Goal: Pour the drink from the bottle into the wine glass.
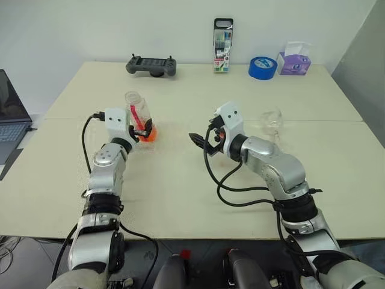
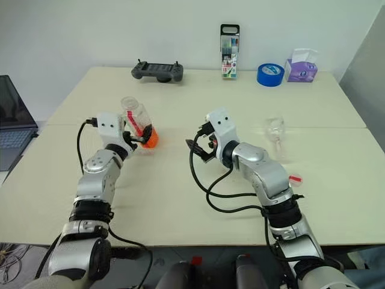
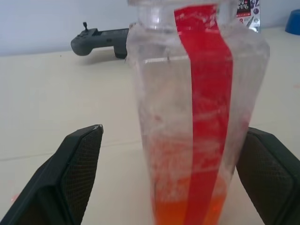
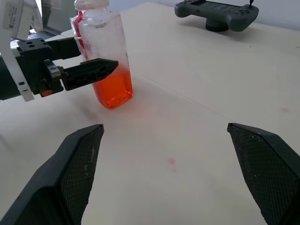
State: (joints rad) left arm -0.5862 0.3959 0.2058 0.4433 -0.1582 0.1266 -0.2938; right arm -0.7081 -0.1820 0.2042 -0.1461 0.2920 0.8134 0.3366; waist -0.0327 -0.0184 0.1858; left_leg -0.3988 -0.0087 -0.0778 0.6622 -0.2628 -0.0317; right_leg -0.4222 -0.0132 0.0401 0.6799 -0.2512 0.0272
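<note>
The bottle (image 1: 139, 116) stands on the table (image 1: 180, 180), left of centre, its clear body crossed by a red label strip. Its mouth looks uncapped. The orange-red drink (image 4: 112, 89) fills only its bottom part. My left gripper (image 1: 144, 130) is open, one finger (image 3: 77, 164) on each side of the bottle's lower half, with a gap showing on at least one side. The wine glass (image 1: 271, 121) stands to the right, beyond my right forearm. My right gripper (image 1: 196, 139) is open and empty, hanging mid-table, aimed toward the bottle.
Along the table's far edge sit a black game controller (image 1: 151, 65), a tall clear marker case (image 1: 222, 37), a blue tape roll (image 1: 263, 67) and a purple tissue box (image 1: 294, 60). A laptop (image 1: 12, 120) is off the left edge. A small red-and-white piece (image 2: 295, 179) lies by my right forearm.
</note>
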